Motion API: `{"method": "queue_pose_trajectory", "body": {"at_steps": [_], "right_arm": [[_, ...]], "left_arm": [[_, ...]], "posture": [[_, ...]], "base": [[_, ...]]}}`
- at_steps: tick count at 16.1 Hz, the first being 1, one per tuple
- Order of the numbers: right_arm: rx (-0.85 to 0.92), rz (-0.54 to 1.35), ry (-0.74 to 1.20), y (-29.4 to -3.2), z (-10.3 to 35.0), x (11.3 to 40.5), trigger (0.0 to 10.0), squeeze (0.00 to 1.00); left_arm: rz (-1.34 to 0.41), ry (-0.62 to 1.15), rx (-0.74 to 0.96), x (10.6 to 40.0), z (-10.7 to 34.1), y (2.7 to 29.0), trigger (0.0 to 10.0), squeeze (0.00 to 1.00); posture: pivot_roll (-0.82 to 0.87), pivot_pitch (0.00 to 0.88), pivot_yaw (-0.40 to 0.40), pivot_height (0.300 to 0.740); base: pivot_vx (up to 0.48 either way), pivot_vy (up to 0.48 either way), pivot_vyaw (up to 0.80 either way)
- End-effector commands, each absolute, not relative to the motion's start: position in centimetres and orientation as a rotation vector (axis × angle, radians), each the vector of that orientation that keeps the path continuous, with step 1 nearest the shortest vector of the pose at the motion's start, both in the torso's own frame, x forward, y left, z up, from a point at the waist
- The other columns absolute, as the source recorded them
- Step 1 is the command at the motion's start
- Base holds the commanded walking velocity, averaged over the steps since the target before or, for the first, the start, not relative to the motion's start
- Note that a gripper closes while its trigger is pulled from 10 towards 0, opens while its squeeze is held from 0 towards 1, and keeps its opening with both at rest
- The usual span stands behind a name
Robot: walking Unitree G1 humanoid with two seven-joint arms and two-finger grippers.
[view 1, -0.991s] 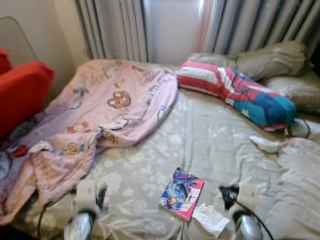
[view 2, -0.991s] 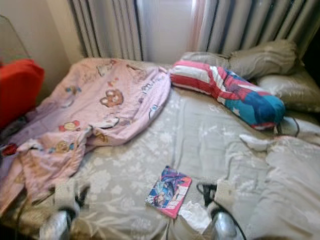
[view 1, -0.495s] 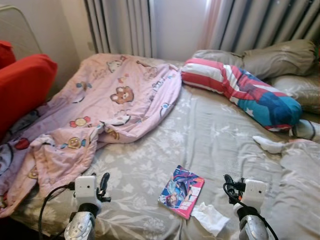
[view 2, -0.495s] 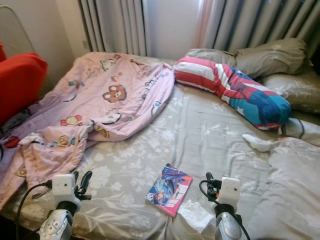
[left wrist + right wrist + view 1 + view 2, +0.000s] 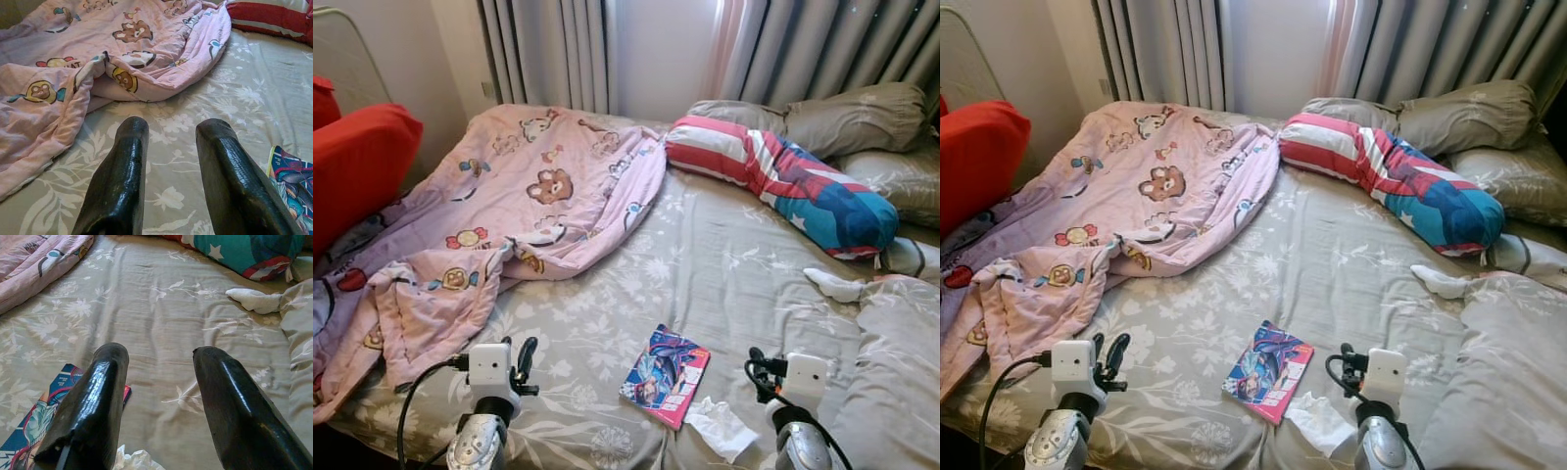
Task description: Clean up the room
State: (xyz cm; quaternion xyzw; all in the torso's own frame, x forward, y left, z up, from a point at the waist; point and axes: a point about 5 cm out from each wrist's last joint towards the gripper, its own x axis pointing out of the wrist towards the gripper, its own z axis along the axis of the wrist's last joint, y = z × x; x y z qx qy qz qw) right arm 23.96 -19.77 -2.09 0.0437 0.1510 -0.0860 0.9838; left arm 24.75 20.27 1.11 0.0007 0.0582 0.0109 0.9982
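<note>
A colourful book (image 5: pixel 666 375) lies on the grey floral bed sheet (image 5: pixel 705 264) near the bed's front edge, with a crumpled white tissue (image 5: pixel 722 428) just beside it. A rumpled pink cartoon blanket (image 5: pixel 499 215) covers the bed's left half. A white sock (image 5: pixel 832 285) lies at the right. My left gripper (image 5: pixel 522 357) hovers open over the sheet left of the book. To the right of the book and tissue my right gripper (image 5: pixel 756 369) is open too. The book's corner (image 5: pixel 58 406) lies to the left of the right gripper's fingers (image 5: pixel 98 396).
A red, white and blue bolster (image 5: pixel 783 176) and grey pillows (image 5: pixel 842 117) lie at the bed's head. A bunched grey duvet (image 5: pixel 901 372) fills the right front. A red cushion (image 5: pixel 357 166) stands at the left. Curtains (image 5: pixel 636 49) hang behind the bed.
The camera steadied and shifted slightly, so the whole picture sharpened. Both arms have risen into fuller view above the bed's front edge. The things on the bed have not moved.
</note>
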Motion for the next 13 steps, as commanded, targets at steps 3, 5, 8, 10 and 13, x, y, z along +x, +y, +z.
{"method": "queue_pose_trajectory", "body": {"at_steps": [3,5,8,10,13], "right_arm": [[0.079,-0.176,0.296,-20.05,-1.92,23.96,10.0,0.00],[0.092,-0.181,0.290,-20.02,-1.77,24.19,10.0,0.00],[0.095,-0.175,0.302,-19.81,-1.72,24.61,10.0,0.00],[0.090,-0.169,0.320,-19.77,-1.76,24.81,10.0,0.00],[0.102,-0.170,0.350,-19.73,-2.15,24.65,10.0,0.00]], "left_arm": [[0.016,0.107,0.013,25.01,1.61,20.30,10.0,0.00],[0.022,0.108,0.012,24.98,1.62,20.38,10.0,0.00],[0.022,0.110,0.018,25.03,1.75,20.44,10.0,0.00],[0.023,0.103,0.018,25.11,2.00,20.37,10.0,0.00],[0.028,0.108,0.025,25.26,2.11,20.32,10.0,0.00]], "posture": [[0.13,0.013,-0.062,0.680],[0.14,0.024,-0.063,0.680],[0.14,0.051,-0.059,0.680],[0.14,0.062,-0.058,0.680],[0.13,0.083,-0.055,0.647]], "base": [[0.000,0.000,0.00],[0.000,0.000,0.00],[0.000,0.000,0.00],[0.000,0.000,0.00],[0.000,0.000,0.00]]}}
